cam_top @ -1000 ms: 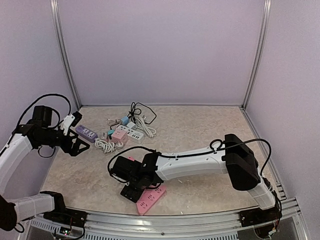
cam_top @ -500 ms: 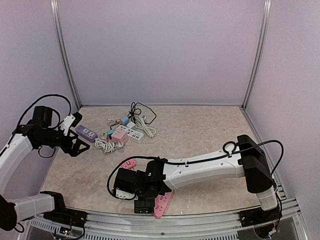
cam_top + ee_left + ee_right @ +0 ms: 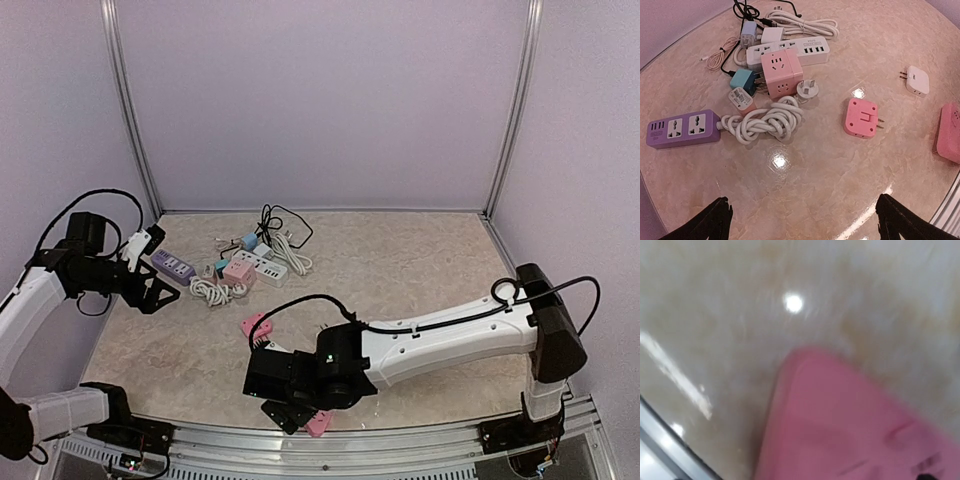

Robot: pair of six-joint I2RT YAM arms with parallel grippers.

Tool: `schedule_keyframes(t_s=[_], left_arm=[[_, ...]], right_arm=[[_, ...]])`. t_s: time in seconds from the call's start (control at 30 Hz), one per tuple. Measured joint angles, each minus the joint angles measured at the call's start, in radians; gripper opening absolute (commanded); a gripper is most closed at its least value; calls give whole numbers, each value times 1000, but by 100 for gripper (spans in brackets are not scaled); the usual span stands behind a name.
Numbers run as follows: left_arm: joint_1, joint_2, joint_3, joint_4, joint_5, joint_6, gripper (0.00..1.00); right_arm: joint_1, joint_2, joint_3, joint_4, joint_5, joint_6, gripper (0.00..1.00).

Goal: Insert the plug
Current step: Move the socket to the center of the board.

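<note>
At the near edge, find the right gripper low over the pink strip, its arm reaching across the table to left of centre; only one end of the strip shows from under it in the top view. The right wrist view is blurred; it shows the strip filling the lower right of the picture; this gripper is spread wide and does not have hold of the strip.

Just beyond it, locate the pink plug lying flat on the table, apart from the strip; in the left wrist view the plug points its prongs toward the strip at the right edge of the picture; a white plug lies near both, touching neither.

At the left side, note the left gripper held above the table; its fingers stand spread wide with nothing between them.

Farther back, you see a purple strip with a coiled white cable at its end; behind the coil stands a pink cube against a white strip, with a teal plug just beside the cube.
</note>
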Motion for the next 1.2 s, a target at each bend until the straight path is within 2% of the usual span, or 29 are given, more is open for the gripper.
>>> schedule_keyframes(t_s=[0.23, 0.33, 0.5, 0.77, 0.93, 1.07, 1.2], left_arm=[[0, -11, -4, -1, 0, 2, 99], [0, -10, -5, -1, 0, 2, 99], [0, -9, -5, -1, -1, 3, 99], [0, -1, -5, -1, -8, 4, 99], [0, -1, -5, -1, -20, 4, 99], [0, 0, -7, -1, -23, 5, 99], [0, 6, -7, -1, -23, 5, 99]], right_arm=[[42, 126, 12, -145, 40, 220, 100], [37, 111, -27, -172, 73, 281, 100], [-2, 20, -204, -145, 125, 320, 100], [-177, -101, -399, -55, 231, 167, 100], [-280, -200, -506, -46, 248, -1, 100], [-284, -334, -536, 0, 152, -146, 100], [-322, -422, -512, 159, 2, -198, 100]])
